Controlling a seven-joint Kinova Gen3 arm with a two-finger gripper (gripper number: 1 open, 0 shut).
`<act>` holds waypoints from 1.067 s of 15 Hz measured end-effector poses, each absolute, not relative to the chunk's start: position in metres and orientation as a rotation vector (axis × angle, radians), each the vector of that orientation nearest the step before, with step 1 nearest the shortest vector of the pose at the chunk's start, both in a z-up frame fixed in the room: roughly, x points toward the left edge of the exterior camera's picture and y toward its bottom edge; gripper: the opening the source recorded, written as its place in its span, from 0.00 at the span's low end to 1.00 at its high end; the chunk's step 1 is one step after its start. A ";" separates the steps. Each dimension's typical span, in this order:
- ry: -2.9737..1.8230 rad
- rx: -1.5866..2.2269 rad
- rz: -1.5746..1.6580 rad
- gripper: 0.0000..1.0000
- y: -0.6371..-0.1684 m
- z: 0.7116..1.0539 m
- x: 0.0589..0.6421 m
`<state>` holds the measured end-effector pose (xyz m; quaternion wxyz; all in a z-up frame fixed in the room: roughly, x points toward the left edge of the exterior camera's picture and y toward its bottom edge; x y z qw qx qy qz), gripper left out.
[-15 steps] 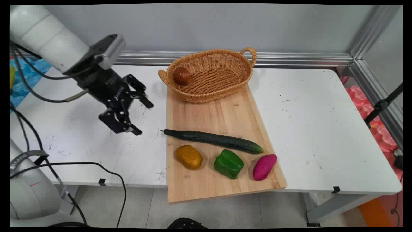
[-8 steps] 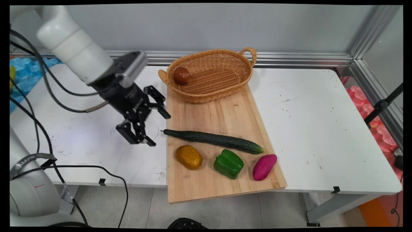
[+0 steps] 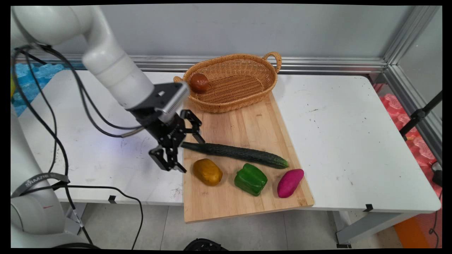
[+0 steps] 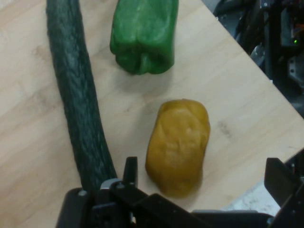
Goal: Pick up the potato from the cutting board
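My gripper (image 3: pixel 193 156) is open and hovers over the left edge of a wooden cutting board (image 3: pixel 243 120). One finger is above the stem end of a long dark cucumber (image 3: pixel 236 154); the other is just left of a yellow-brown potato (image 3: pixel 207 171). In the hand view the potato (image 4: pixel 178 145) lies between the fingers of the gripper (image 4: pixel 204 178), with nothing held. The cucumber (image 4: pixel 78 104) runs along its left, and a green bell pepper (image 4: pixel 144 33) lies beyond.
On the board also lie the green pepper (image 3: pixel 250 179) and a purple sweet potato (image 3: pixel 290 182). A wicker basket (image 3: pixel 247 56) at the board's far end holds a brown round thing (image 3: pixel 199 83). The board overhangs the table's near edge. Black cables hang at the left.
The arm has swung right and toward the near side, carrying the open gripper from above the bare table to the board's left edge by the cucumber and potato.
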<state>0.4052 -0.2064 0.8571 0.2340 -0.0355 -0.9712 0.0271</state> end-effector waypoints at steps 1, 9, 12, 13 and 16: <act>-2.671 -0.107 0.074 1.00 -0.208 0.854 0.402; -2.722 -0.202 0.039 1.00 -0.221 0.817 0.367; -2.741 -0.219 0.026 1.00 -0.225 0.806 0.358; -2.745 -0.221 0.023 1.00 -0.226 0.804 0.356; -2.761 -0.233 0.011 1.00 -0.231 0.795 0.348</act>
